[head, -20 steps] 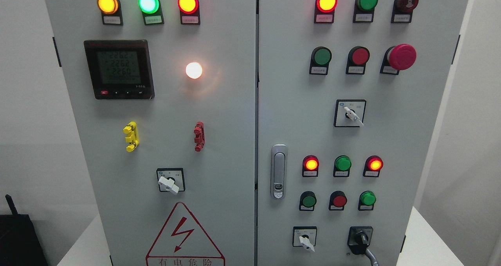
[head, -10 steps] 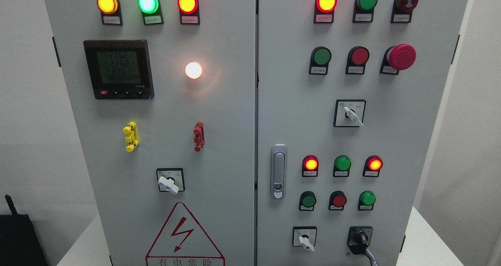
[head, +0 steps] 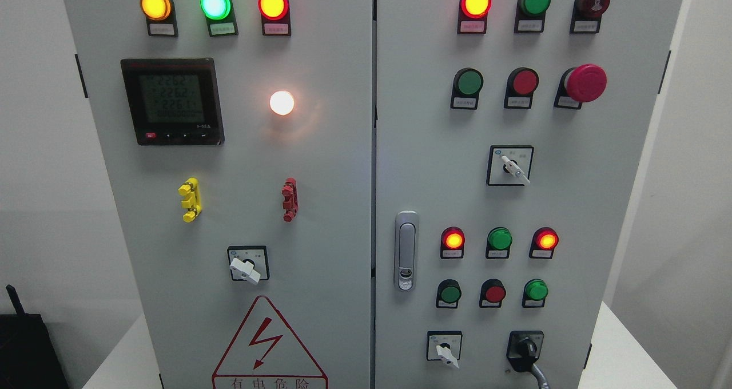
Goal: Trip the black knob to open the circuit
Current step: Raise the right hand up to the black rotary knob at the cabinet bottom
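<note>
A grey two-door electrical cabinet [head: 343, 166] fills the head view. The black knob [head: 524, 350] sits low on the right door, on a black square plate, with a grey lever or cable running down from it to the lower right. Beside it on the left is a white selector switch [head: 445, 352]. Neither of my hands nor either arm shows anywhere in the picture.
The right door carries lit red lamps [head: 476, 2], green and red push buttons, a red mushroom stop button [head: 584, 83], another white selector [head: 510, 166] and a silver door latch [head: 406, 250]. The left door has a meter display [head: 171, 101], a white lamp and a white selector [head: 246, 268]. A black box [head: 28, 349] stands lower left.
The whole picture has slid a few pixels to the left; nothing on the panel has changed.
</note>
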Motion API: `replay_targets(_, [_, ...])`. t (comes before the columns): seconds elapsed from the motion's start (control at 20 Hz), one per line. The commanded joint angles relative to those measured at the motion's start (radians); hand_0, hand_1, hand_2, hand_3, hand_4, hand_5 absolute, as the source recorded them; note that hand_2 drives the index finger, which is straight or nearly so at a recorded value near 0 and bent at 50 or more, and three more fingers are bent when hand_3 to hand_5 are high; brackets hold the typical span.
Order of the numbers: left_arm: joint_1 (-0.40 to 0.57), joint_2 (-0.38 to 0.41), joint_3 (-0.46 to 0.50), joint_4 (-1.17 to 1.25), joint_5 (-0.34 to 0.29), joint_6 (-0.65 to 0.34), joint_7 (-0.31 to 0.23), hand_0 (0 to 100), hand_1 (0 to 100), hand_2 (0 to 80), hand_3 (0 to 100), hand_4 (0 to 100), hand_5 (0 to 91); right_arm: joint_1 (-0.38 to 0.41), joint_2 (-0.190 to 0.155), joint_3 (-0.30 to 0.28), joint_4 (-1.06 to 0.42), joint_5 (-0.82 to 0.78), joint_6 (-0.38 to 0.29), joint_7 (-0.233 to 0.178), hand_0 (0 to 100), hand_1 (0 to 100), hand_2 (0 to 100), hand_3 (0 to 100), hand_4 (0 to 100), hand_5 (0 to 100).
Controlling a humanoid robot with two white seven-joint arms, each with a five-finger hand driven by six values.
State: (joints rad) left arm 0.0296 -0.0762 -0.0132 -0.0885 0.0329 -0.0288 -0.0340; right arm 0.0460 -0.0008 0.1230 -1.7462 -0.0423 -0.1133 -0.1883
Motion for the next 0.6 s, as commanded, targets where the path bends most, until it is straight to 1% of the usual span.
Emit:
replay_targets(0.0, [0.0, 0.0, 0.001, 0.001, 0.002, 0.001, 0.0, 12, 39, 0.0, 0, 0, 0.0, -0.026, 0.005, 0.015, -0.035, 0.005, -0.012, 0.007, 82, 87, 4, 100, 100, 93])
replay_targets(0.55, [0.0, 0.0, 0.001, 0.001, 0.002, 0.001, 0.0, 12, 39, 0.0, 0, 0, 0.0, -0.028, 0.012, 0.03, -0.039, 0.005, -0.011, 0.006, 82, 87, 4, 100, 100, 93])
